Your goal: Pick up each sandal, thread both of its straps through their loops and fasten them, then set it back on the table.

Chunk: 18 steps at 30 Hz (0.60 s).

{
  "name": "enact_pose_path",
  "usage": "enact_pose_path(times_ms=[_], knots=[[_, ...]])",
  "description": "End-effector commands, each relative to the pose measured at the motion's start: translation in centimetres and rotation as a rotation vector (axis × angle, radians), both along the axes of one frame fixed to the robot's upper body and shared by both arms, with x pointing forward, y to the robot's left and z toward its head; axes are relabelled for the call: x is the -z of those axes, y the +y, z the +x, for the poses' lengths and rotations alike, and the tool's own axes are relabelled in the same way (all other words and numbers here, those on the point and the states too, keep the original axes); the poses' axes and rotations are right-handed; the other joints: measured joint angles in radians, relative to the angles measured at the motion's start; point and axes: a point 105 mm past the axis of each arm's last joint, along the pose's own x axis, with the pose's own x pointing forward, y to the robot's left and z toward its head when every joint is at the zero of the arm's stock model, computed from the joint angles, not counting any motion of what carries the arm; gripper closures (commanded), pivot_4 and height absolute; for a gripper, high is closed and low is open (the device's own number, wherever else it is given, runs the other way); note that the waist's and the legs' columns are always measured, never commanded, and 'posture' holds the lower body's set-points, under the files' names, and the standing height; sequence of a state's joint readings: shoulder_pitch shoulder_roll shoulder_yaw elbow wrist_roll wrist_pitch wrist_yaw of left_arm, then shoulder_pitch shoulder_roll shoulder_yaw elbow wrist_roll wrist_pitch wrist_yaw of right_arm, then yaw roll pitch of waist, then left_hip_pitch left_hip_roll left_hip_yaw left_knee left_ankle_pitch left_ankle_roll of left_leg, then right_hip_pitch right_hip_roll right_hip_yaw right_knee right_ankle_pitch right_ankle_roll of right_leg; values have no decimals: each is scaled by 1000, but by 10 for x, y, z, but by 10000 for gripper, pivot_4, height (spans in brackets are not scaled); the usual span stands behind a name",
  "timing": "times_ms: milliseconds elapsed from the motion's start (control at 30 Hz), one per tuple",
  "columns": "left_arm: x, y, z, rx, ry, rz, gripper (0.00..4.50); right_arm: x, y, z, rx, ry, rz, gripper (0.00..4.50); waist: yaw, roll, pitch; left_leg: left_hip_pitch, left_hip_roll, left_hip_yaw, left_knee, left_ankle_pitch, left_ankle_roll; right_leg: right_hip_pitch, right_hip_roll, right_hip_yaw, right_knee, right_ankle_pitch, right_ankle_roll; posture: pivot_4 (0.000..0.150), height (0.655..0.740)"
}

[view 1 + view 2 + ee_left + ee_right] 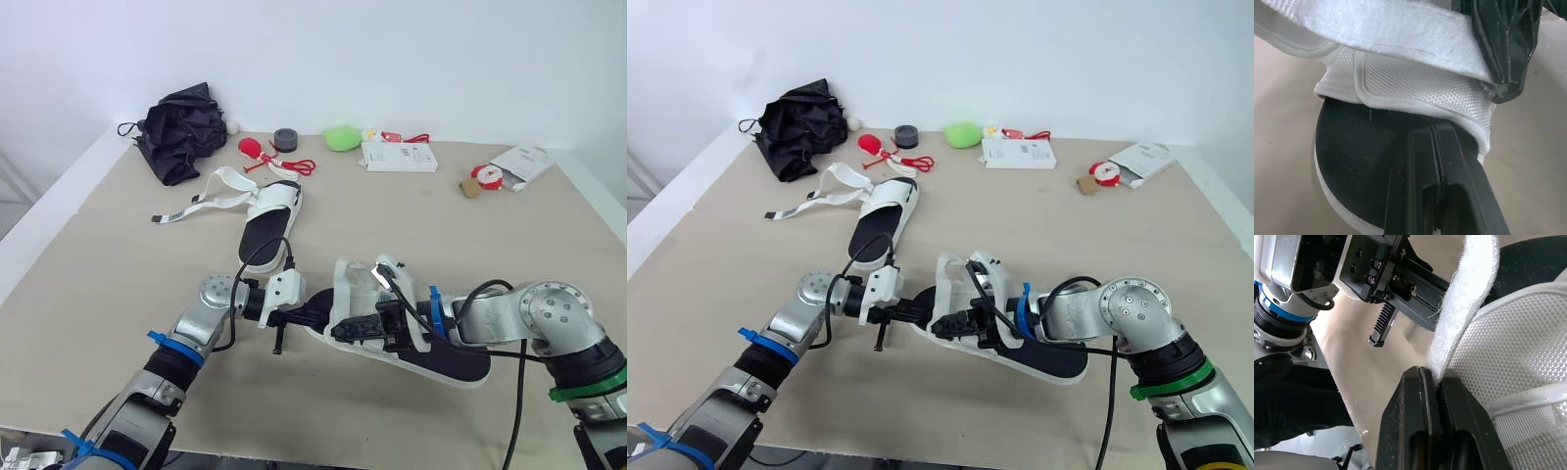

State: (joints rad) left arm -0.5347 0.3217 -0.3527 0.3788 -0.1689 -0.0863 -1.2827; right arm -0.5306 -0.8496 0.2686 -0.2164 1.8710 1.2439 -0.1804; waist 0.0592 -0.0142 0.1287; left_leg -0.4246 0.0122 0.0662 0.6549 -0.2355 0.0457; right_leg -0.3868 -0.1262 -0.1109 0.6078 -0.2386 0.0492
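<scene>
The near sandal (446, 360), white with a black footbed, lies at the front middle of the table (118, 284) between both grippers. My left gripper (321, 315) is shut at its toe end, its tips pressed together at the edge of the white mesh upper (1415, 83). From the other side my right gripper (378, 327) is shut on a white fuzzy strap (1469, 298) that rises out of its fingers (1415, 421). A second sandal (269, 220) rests farther back, left of centre, with its straps (211, 201) lying loose on the table.
A folded black umbrella (181, 127) sits at the back left. Along the back edge are a red item (253, 149), a grey tape roll (285, 140), a green object (341, 137), a white box (397, 157) and a white packet (519, 164).
</scene>
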Motion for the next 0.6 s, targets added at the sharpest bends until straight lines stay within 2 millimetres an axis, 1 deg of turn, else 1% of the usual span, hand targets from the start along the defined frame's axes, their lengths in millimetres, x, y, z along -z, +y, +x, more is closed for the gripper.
enact_pose_path(times_ms=[33,67,167,200,233,267,300,367,433,500,600], knots=[[67,18,-19,-51,207,212,45000,15,6,-6,-72,-18,-85,44702,-1,0,-5,0,0,-1,0,0,0,0,0,0,0,-1,-3,1500,7400],[67,18,-18,-53,206,211,45000,13,6,-6,-76,-36,-75,38758,-1,0,-5,0,0,-1,0,0,0,0,0,0,0,-1,-3,1500,7400],[67,19,-17,-60,206,210,45000,0,11,-13,-130,-84,-23,33093,-1,0,-5,0,0,-1,0,0,0,0,0,0,0,-2,-2,1500,7400],[67,19,-17,-61,207,211,45000,-4,12,-16,-150,-91,-2,27448,-1,0,-6,0,0,0,0,0,0,0,0,0,0,-2,-2,1500,7400],[67,19,-17,-62,207,212,45000,-6,13,-16,-157,-94,5,25359,-1,0,-5,0,0,0,0,0,0,0,0,0,0,-2,-2,1500,7400],[67,20,-17,-62,208,212,45000,-9,13,-17,-163,-95,13,20247,-1,0,-5,0,0,0,-1,0,0,0,0,0,0,-2,-2,1500,7400],[67,20,-17,-62,208,212,45000,-12,13,-16,-170,-100,30,16351,-1,0,-5,0,0,0,-1,0,0,0,0,0,0,-2,-2,1500,7400],[67,19,-17,-60,209,212,45000,-19,13,-8,-149,-113,49,11642,-1,0,-5,0,0,0,-1,0,0,0,0,0,0,-2,-2,1500,7400],[67,18,-17,-59,210,211,45000,-29,12,4,-109,-121,97,11642,-1,0,-5,0,0,0,-1,0,0,0,0,0,0,-2,-2,1500,7400],[67,18,-17,-58,210,211,45000,-34,12,12,-83,-129,116,11642,-1,0,-5,0,0,0,-1,0,0,0,0,1,0,-2,-2,1500,7400],[67,18,-17,-56,209,211,45000,-31,11,25,-33,-130,95,11642,-1,1,-3,0,0,0,-1,0,0,0,0,1,0,-2,-2,1500,7400]])
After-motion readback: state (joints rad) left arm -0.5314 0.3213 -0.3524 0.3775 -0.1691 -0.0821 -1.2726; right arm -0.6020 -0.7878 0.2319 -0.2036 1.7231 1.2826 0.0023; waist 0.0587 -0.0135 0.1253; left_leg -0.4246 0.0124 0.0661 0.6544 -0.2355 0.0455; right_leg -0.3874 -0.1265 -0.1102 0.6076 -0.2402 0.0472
